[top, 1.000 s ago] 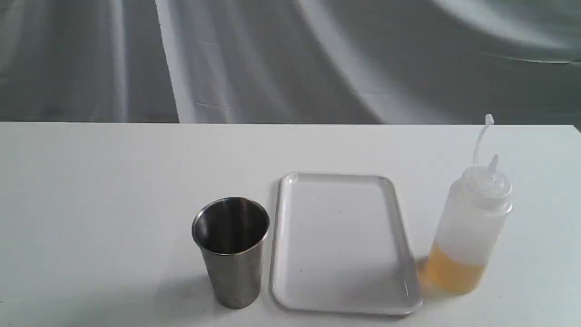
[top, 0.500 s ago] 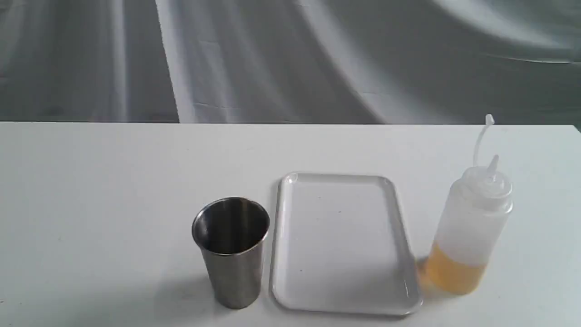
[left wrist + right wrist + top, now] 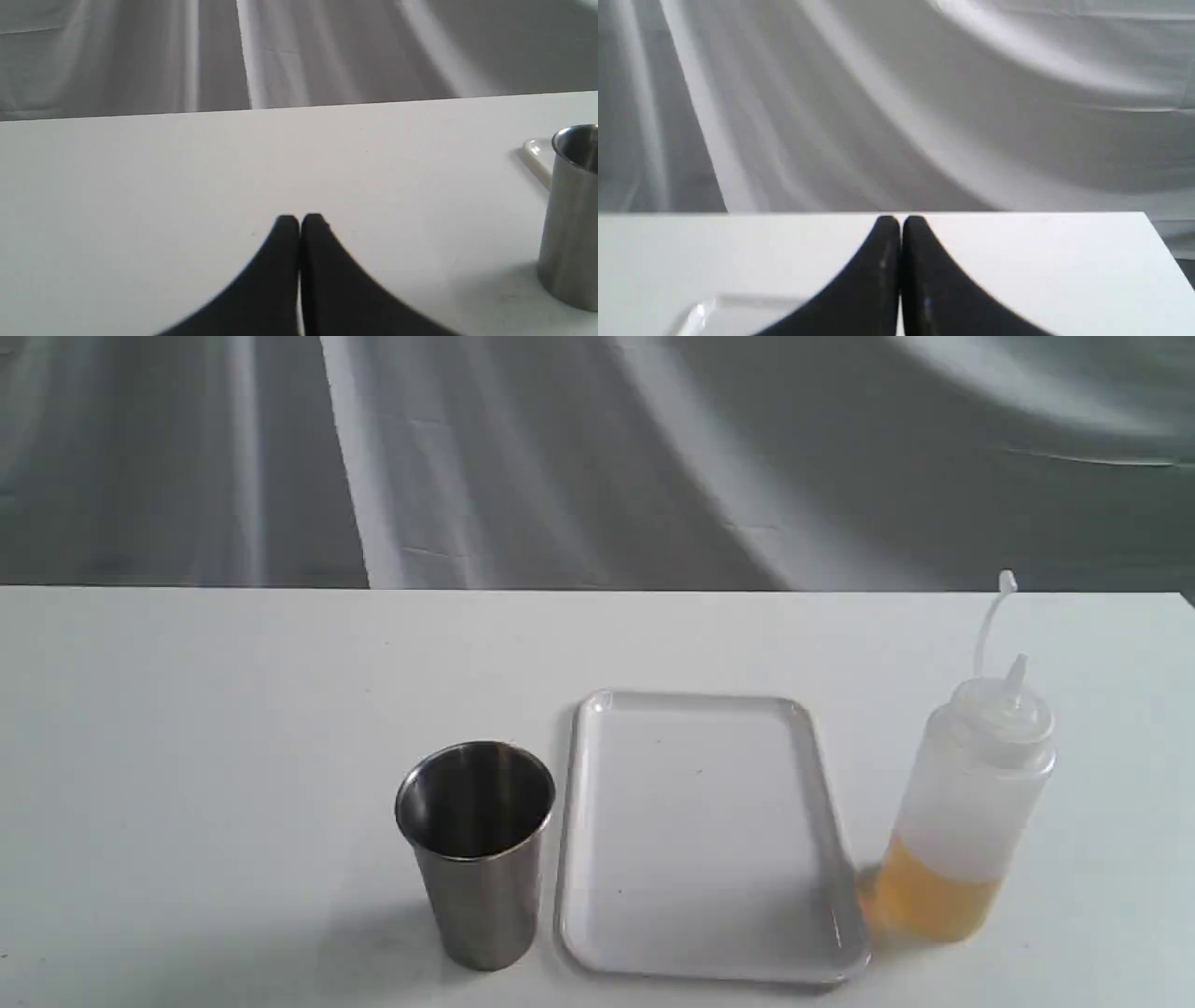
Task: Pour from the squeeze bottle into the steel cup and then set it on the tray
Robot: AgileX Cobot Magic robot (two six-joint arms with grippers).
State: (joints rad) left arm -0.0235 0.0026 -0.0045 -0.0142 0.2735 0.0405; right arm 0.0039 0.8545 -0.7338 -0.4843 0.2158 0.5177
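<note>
The squeeze bottle stands upright at the right of the white table, amber liquid in its lower part, its cap strap sticking up. The steel cup stands upright left of the white tray, which lies flat between cup and bottle. Neither arm shows in the exterior view. My left gripper is shut with nothing in it, low over bare table, with the steel cup off to one side and a corner of the tray behind it. My right gripper is shut and empty, with a corner of the tray nearby.
The white table ends at a far edge against a grey draped cloth backdrop. The table's right far corner shows in the right wrist view.
</note>
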